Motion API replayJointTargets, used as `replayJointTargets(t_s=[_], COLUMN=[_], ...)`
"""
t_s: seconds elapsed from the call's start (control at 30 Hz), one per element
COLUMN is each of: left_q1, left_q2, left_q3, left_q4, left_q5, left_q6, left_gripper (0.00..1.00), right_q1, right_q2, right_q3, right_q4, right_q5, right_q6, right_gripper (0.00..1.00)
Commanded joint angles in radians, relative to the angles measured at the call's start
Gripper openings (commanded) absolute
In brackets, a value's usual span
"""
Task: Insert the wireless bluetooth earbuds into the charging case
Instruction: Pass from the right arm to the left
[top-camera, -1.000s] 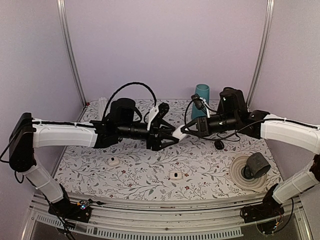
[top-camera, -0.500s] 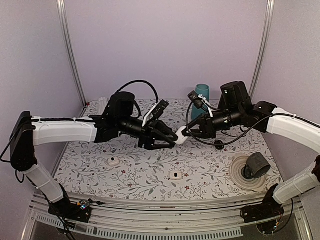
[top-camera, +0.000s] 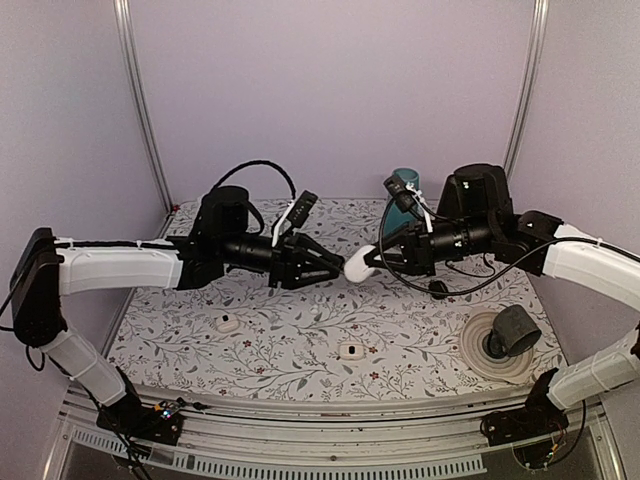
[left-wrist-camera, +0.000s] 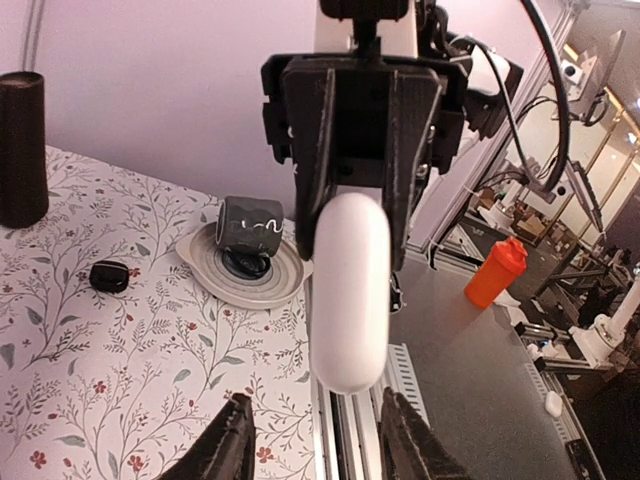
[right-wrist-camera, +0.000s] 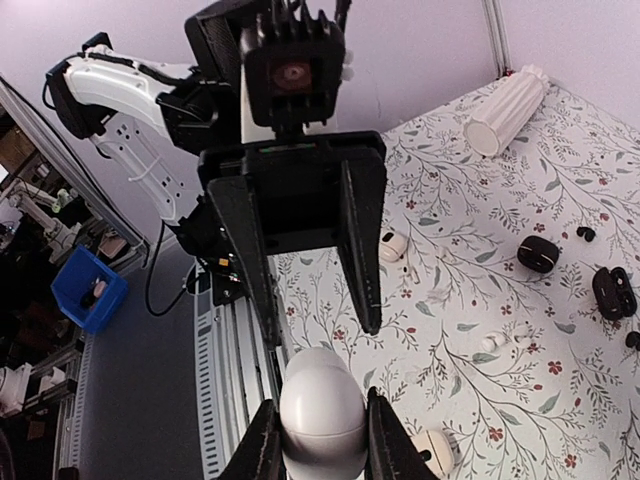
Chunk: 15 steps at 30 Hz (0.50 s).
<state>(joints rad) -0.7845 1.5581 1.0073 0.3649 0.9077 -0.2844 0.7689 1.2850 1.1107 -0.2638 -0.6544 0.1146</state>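
Note:
The white charging case (top-camera: 357, 263) hangs in the air between my two grippers, lid shut. My right gripper (top-camera: 374, 258) is shut on one end of it; in the right wrist view the case (right-wrist-camera: 322, 412) sits between my fingers (right-wrist-camera: 262, 445). My left gripper (top-camera: 337, 270) is open and faces the case's free end. In the left wrist view the case (left-wrist-camera: 350, 290) ends just short of my open fingertips (left-wrist-camera: 228, 440). Two tiny white earbuds lie on the floral table.
Two small white pieces with dark spots (top-camera: 229, 323) (top-camera: 351, 351) lie on the table's near half. A plate with a dark mug (top-camera: 497, 345) stands at the right, a teal cup (top-camera: 404, 188) at the back, a black piece (top-camera: 437, 288) near it. A white ribbed cylinder (right-wrist-camera: 505, 110) and black pieces (right-wrist-camera: 537, 253) lie far left.
Both grippers have risen a little. The left wrist has rolled and its open fingers now point level at the case. The right gripper has kept hold of the case throughout.

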Motion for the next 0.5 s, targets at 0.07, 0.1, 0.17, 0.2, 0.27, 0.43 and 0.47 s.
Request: replayJointTargets(t_s=[0.07, 0.1, 0.17, 0.2, 0.27, 0.43, 0.47], left_q1=[0.007, 0.007, 0.004, 0.001, -0.009, -0.028, -0.030], left_q2=[-0.012, -0.012, -0.015, -0.018, -0.024, -0.031, -0.033], left_q3=[-0.063, -0.069, -0.078, -0.080, -0.086, -0.093, -0.097], left_q4=[0.321, 0.356, 0.399, 0.410, 0.438, 0.482, 0.500], left_q5=[0.001, 0.001, -0.016, -0.026, -0.039, -0.058, -0.062], left_q6=[-0.211, -0.231, -0.258, -0.265, -0.277, -0.284, -0.289], left_gripper=[0.44, 0.44, 0.44, 0.44, 0.44, 0.44, 0.44], right_q1=[0.032, 0.038, 0.056, 0.069, 0.086, 0.097, 0.098], right_q2=[-0.068, -0.072, -0.076, -0.078, -0.081, -0.091, -0.096], right_q3=[-0.105, -0.112, -0.118, -0.121, -0.130, -0.181, -0.189], right_q4=[0.361, 0.388, 0.425, 0.435, 0.469, 0.570, 0.583], right_q5=[-0.025, 0.003, 0.058, 0.089, 0.134, 0.192, 0.212], right_q6=[0.193, 0.207, 0.234, 0.236, 0.242, 0.306, 0.317], right_gripper=[0.03, 0.03, 0.03, 0.03, 0.03, 0.03, 0.03])
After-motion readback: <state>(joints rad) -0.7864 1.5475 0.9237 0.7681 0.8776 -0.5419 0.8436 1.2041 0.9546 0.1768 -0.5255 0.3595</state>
